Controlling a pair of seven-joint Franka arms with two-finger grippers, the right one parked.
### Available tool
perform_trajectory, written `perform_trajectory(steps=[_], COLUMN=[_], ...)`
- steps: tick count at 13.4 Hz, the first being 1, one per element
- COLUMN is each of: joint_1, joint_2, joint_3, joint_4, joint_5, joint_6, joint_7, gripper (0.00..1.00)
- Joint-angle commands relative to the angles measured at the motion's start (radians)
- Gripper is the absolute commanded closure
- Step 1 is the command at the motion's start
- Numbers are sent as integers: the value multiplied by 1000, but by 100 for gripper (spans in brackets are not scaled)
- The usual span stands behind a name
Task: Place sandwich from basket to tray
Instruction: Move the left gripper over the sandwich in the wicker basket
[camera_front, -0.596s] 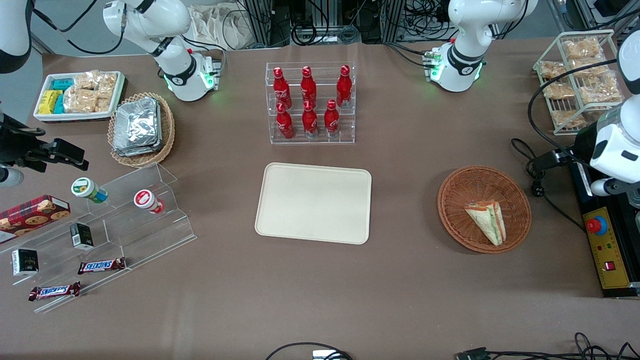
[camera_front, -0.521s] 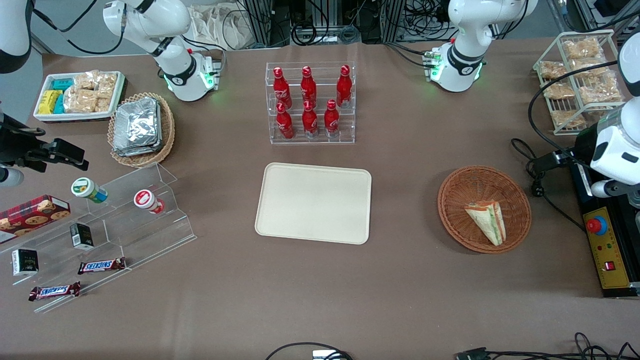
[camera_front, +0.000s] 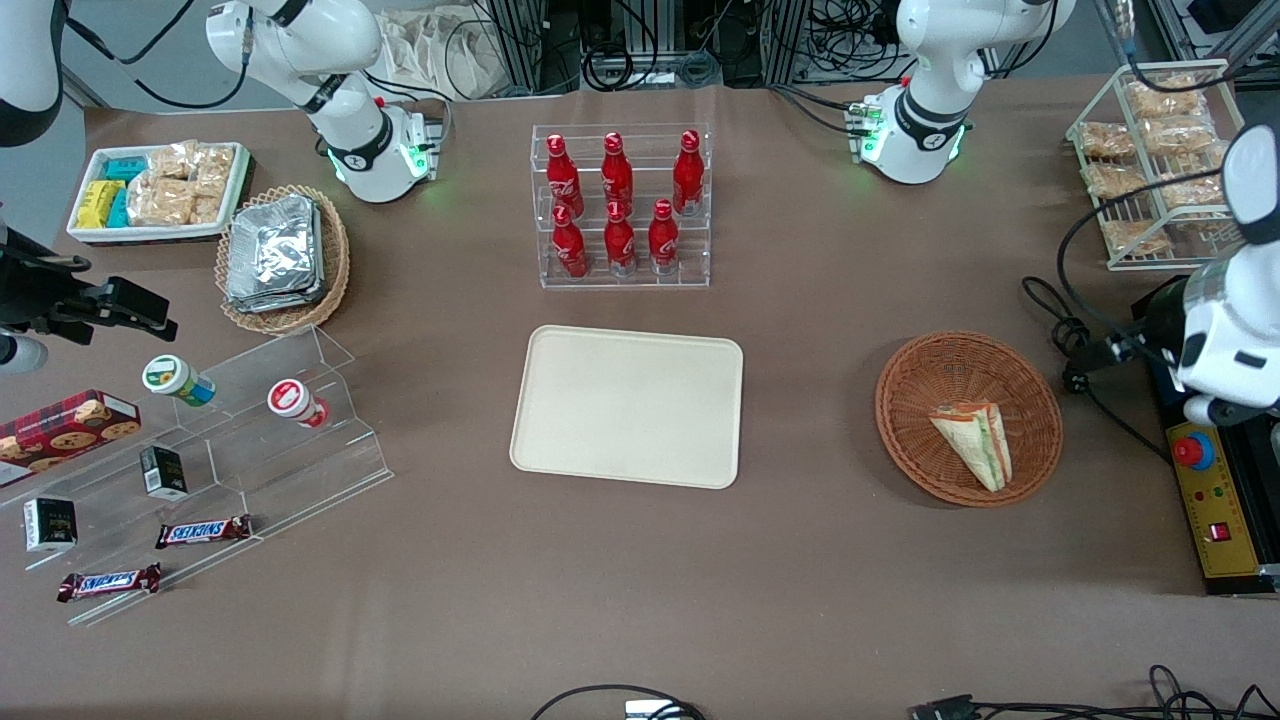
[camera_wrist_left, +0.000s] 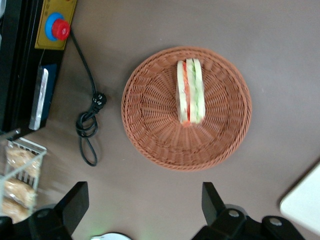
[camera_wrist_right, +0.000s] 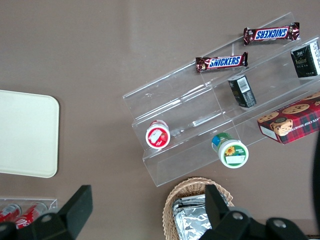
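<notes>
Front view, item by item: tray (camera_front: 627, 405), bare, at centre; basket (camera_front: 968, 417) at 3 o'clock of it, toward the working arm's end; sandwich (camera_front: 975, 440) lying in basket, untouched. Gripper (camera_wrist_left: 145, 212) spread wide, high above basket, holding nothing. Pickup and transfer both outstanding.

We read SNICKERS on two brown bars: one (camera_front: 203, 531) lies on the acrylic steps (camera_front: 250, 440), the other (camera_front: 108, 581) on the lowest step, nearer the front camera. The right wrist view shows the same word on both bars (camera_wrist_right: 221, 62) (camera_wrist_right: 271, 33). The red bottles (camera_front: 617, 203) in the clear rack carry white script that we cannot make out, and the small dark boxes (camera_front: 163, 472) bear print too fine to read.
</notes>
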Motion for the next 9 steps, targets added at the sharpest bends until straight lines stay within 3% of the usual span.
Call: perform_trajectory(steps=[1,7,9], joint_1=[9,9,9], joint_2=[-9,-25,-1], joint_3=[-6,60,60], joint_4=[-116,-478,-501], joint_5=[17,-2,-67], joint_6=[130,560,622], joint_7=[-102,-193,-225], gripper=[0,0,0])
